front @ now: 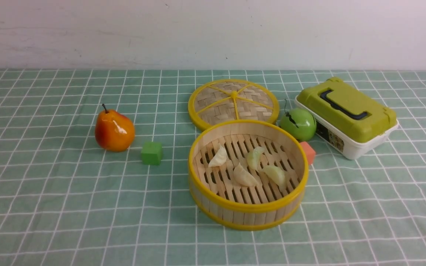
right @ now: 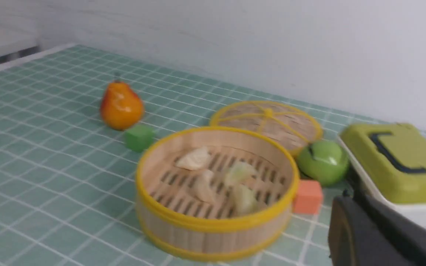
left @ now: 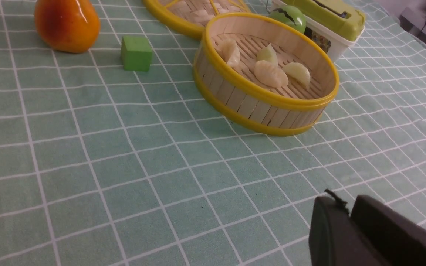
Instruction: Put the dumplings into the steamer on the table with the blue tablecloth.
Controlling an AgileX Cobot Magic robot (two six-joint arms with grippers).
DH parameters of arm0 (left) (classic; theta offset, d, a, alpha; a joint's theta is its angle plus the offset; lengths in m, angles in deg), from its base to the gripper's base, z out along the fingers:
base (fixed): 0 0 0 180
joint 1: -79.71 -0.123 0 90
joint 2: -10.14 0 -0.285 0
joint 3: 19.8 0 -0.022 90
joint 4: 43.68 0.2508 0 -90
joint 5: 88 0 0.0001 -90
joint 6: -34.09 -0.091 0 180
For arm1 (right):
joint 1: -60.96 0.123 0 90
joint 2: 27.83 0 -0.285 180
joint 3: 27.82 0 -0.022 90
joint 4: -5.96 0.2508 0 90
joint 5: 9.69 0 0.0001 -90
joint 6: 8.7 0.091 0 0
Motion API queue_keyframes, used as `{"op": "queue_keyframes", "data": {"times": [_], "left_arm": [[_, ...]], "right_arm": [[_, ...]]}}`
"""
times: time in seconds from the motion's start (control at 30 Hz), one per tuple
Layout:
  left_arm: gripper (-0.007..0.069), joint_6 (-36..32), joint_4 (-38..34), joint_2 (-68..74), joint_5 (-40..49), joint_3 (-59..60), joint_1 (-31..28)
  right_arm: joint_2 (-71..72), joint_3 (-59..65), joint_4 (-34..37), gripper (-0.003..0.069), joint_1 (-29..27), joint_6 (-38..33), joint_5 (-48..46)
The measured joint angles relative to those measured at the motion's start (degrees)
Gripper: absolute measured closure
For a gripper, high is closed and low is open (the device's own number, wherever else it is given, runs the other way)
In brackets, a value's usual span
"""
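The round bamboo steamer (front: 248,208) stands on the table with the blue tablecloth (front: 50,184), a little right of centre. Several pale dumplings (front: 244,175) lie on its slatted floor, apart from one another. The left wrist view shows the steamer (left: 250,105) and dumplings (left: 270,73) well ahead of my left gripper (left: 346,204), whose dark fingers are nearly closed over bare cloth, holding nothing. In the right wrist view my right gripper (right: 350,201) is shut and empty, beside the steamer (right: 205,232) and its dumplings (right: 198,159). Neither arm appears in the front view.
A woven yellow-rimmed lid (front: 233,101) lies flat behind the steamer. A green apple (front: 298,123), an orange cube (front: 308,151) and a green-lidded white box (front: 346,114) sit to its right. A green cube (front: 151,153) and an orange pear (front: 114,130) stand to its left.
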Motion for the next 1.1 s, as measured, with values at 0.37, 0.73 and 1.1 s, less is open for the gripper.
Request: {"op": "queue_keyframes", "data": {"times": [0.37,0.73,1.1], "left_arm": [[0.0536,0.0,0.0,0.0,0.1,0.0,0.0],[0.0529,0.0,0.0,0.0,0.1,0.0,0.0],[0.0523,0.0,0.0,0.0,0.1,0.1,0.0]], "right_arm": [[15.2,17.0,-14.9,0.068,-17.5,20.4,-5.6],[15.2,16.5,-16.1,0.068,-19.8,20.6,-9.3],[15.2,16.5,-16.1,0.0679,-19.8,20.6,-9.3]]}}
